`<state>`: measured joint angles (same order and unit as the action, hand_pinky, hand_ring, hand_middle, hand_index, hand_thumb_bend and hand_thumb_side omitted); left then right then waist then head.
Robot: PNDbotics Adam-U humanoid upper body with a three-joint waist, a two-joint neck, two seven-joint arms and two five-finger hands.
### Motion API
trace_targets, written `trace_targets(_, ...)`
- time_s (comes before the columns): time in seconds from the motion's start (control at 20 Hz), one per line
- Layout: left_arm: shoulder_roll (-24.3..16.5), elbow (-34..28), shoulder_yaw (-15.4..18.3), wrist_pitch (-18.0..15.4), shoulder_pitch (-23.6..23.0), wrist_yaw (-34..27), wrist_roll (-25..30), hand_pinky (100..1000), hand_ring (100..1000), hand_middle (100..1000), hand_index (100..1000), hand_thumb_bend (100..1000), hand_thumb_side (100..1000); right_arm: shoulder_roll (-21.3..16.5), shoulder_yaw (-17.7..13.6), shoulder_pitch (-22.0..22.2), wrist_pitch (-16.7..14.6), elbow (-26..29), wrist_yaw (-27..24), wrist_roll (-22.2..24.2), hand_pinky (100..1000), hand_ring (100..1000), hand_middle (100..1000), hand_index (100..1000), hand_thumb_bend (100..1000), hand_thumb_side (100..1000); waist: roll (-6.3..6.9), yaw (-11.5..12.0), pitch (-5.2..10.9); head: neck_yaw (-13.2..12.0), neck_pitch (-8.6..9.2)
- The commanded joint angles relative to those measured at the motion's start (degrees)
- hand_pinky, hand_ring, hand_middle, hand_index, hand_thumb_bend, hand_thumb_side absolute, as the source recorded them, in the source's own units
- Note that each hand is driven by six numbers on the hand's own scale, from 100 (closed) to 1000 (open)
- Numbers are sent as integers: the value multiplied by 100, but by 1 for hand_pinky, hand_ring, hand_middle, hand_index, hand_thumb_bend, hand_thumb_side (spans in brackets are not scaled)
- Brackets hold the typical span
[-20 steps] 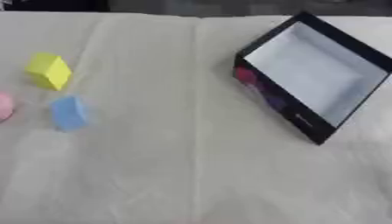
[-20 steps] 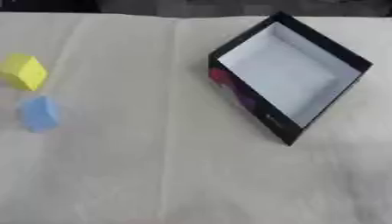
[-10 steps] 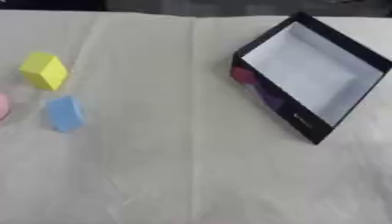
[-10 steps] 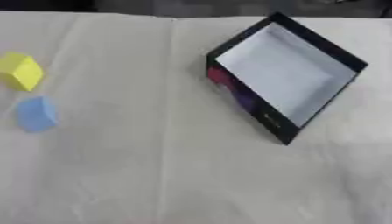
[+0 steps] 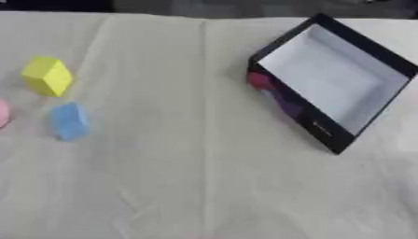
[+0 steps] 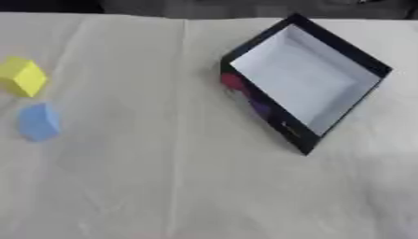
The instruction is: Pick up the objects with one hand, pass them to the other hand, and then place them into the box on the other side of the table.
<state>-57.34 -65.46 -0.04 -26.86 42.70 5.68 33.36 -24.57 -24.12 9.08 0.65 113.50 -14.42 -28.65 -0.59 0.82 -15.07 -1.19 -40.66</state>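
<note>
A yellow block (image 5: 47, 76) lies at the left of the cream tablecloth. Just below it sits a blue block (image 5: 69, 121). At the very left edge of the left eye view a pink thing (image 5: 3, 113) shows only in part. On the right stands a black box (image 5: 384, 59) with a white inside (image 5: 330, 79), turned at an angle, nothing visible in it. Neither of my hands appears in either view.
The cream cloth (image 5: 204, 177) covers the whole table, with fold lines running down it. A dark strip runs along the far edge (image 5: 57, 5).
The whole picture is much the same as before. The blocks and the box keep their places relative to each other.
</note>
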Motion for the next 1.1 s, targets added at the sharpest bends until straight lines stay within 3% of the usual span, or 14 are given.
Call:
trace_targets(0.05, -182, 202, -95, -235, 331, 493, 333, 1000, 884, 788, 836, 420, 239, -194, -2, 1, 36, 110, 49, 45, 734, 935, 895, 999, 100, 524, -77, 4, 106, -60, 60)
trace_targets(0.55, 296, 861, -403, -743, 1195, 1956, 586, 1000, 879, 799, 845, 571, 241, -207, 56, 43, 59, 110, 99, 96, 734, 934, 894, 997, 100, 519, -100, 10, 113, -445, 242)
trace_targets(0.65, 381, 974, -432, -820, 1295, 2183, 570, 1000, 878, 803, 846, 601, 202, -210, 62, 36, 62, 110, 105, 101, 734, 933, 893, 997, 100, 520, -95, 9, 105, -502, 279)
trace_targets(1.1, 752, 1412, -462, -1039, 1651, 3085, 492, 998, 878, 809, 838, 656, 167, -185, 109, 10, 96, 110, 135, 140, 734, 933, 893, 997, 100, 525, -92, -28, 38, -429, 300)
